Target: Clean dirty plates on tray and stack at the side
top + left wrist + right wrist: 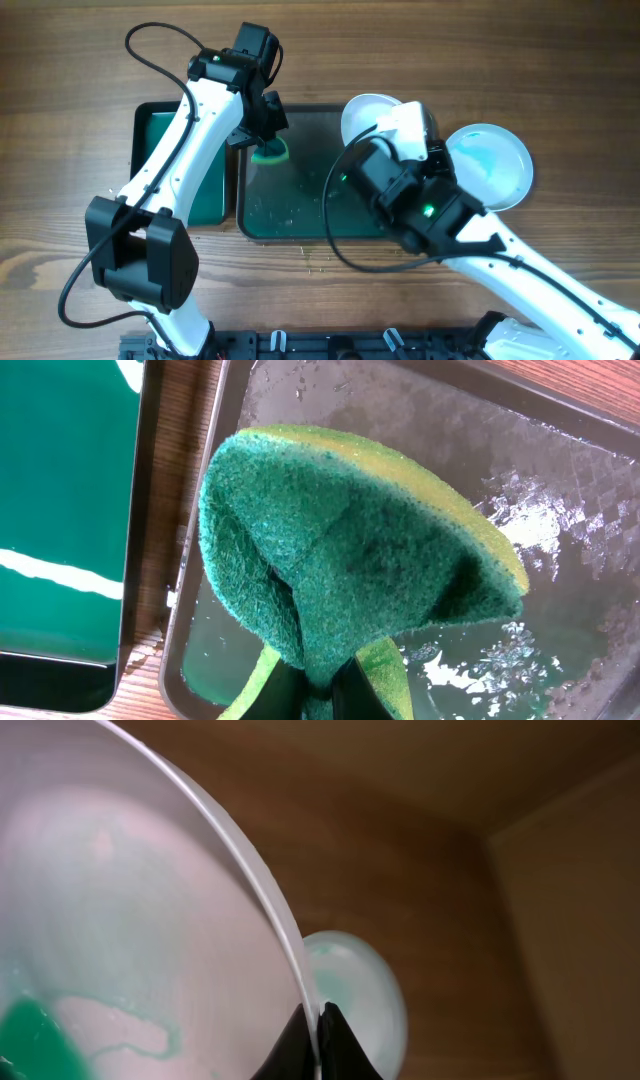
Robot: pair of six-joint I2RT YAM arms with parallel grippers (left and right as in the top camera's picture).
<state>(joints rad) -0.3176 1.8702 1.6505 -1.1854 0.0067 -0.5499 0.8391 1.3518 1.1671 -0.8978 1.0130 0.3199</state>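
My left gripper (318, 690) is shut on a green and yellow sponge (350, 550) and holds it over the far left corner of the dark tray (300, 225); the sponge also shows in the overhead view (270, 153). My right gripper (318, 1038) is shut on the rim of a white plate (130, 900) and holds it tilted above the tray's far right corner; this plate shows in the overhead view (362, 115). A second white plate (495, 165) with blue-green streaks lies on the table to the right, also seen in the right wrist view (350, 990).
A green tray (165, 150) sits to the left of the dark tray. The dark tray's floor is wet with foam specks (520, 530). Small crumbs lie on the wood in front of the tray (320, 255).
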